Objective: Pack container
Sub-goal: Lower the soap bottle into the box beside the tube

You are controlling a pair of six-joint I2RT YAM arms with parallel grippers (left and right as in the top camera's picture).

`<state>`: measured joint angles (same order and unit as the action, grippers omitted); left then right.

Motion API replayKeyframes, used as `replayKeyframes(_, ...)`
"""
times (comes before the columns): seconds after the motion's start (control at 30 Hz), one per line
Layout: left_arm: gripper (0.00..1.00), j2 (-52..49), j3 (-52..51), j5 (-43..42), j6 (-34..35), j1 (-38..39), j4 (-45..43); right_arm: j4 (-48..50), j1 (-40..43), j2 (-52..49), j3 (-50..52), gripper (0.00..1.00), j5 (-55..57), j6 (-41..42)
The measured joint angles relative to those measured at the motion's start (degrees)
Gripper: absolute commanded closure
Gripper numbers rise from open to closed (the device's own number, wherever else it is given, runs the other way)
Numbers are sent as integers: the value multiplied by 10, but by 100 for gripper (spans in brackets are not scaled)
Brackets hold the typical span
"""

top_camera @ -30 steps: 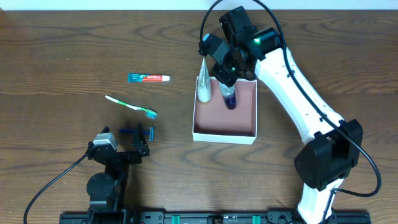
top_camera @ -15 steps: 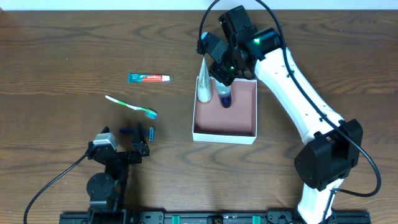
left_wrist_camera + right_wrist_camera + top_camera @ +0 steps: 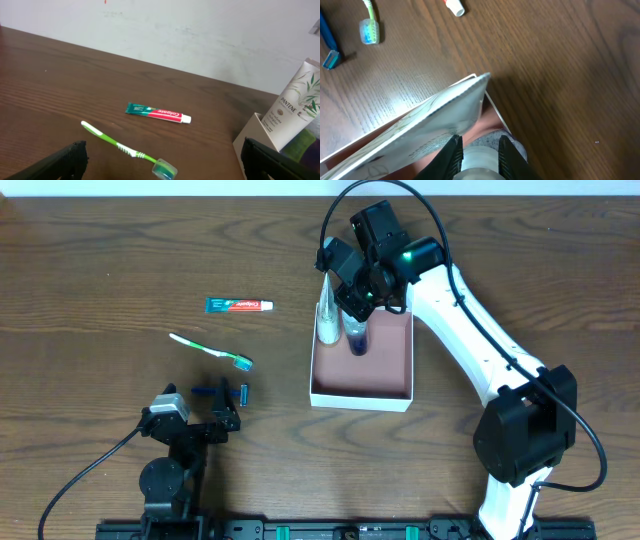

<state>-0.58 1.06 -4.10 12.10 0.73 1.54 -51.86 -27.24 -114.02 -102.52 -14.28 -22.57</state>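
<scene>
The container (image 3: 360, 399), a shallow white-walled box with a pink-brown floor, sits right of centre. A white Pantene tube (image 3: 327, 315) leans on its left wall and also shows in the left wrist view (image 3: 295, 107). My right gripper (image 3: 362, 302) is shut on the pale cap of a small blue-purple bottle (image 3: 357, 338), held upright at the container's back left, close beside the tube. In the right wrist view the fingers (image 3: 454, 150) clamp the cap (image 3: 480, 161) next to the tube (image 3: 420, 130). My left gripper (image 3: 162, 155) stands wide open and empty near the front edge.
On the table left of the container lie a toothpaste tube (image 3: 238, 305), a green toothbrush (image 3: 210, 352) and a blue razor (image 3: 220, 391). The left arm's base (image 3: 168, 430) stands at the front left. The container's right half (image 3: 390, 360) shows bare floor.
My right gripper has carried the bottle a little left and down, closer to the leaning tube. The left arm has not moved.
</scene>
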Motion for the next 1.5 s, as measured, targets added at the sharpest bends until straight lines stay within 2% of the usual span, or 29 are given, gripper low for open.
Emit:
replayKeyframes(0.07, 2, 0, 0, 0, 0, 0, 0, 6, 0, 0, 0, 48, 1, 5)
replayKeyframes(0.13, 2, 0, 0, 0, 0, 0, 0, 14, 0, 0, 0, 39, 1, 5)
replayKeyframes(0.27, 2, 0, 0, 0, 0, 0, 0, 17, 0, 0, 0, 34, 1, 7)
replayKeyframes(0.53, 2, 0, 0, 0, 0, 0, 0, 8, 0, 0, -5, 33, 2, 12)
replayKeyframes(0.6, 2, 0, 0, 0, 0, 0, 0, -7, 0, 0, -19, 34, 2, 16)
replayKeyframes(0.73, 2, 0, 0, 0, 0, 0, 0, -54, 0, 1, -77, 44, 6, 35)
replayKeyframes(0.93, 2, 0, 0, 0, 0, 0, 0, -172, 2, 23, -169, 73, 25, 91)
replayKeyframes(1.03, 2, 0, 0, 0, 0, 0, 0, -246, 3, 42, -188, 93, 35, 125)
replayKeyframes(1.07, 2, 0, 0, 0, 0, 0, 0, -274, 3, 47, -188, 96, 38, 136)
replayKeyframes(1.3, 2, 0, 0, 0, 0, 0, 0, -419, 2, 50, -188, 98, 50, 183)
replayKeyframes(1.5, 2, 0, 0, 0, 0, 0, 0, -424, -28, 51, -148, 98, 66, 196)
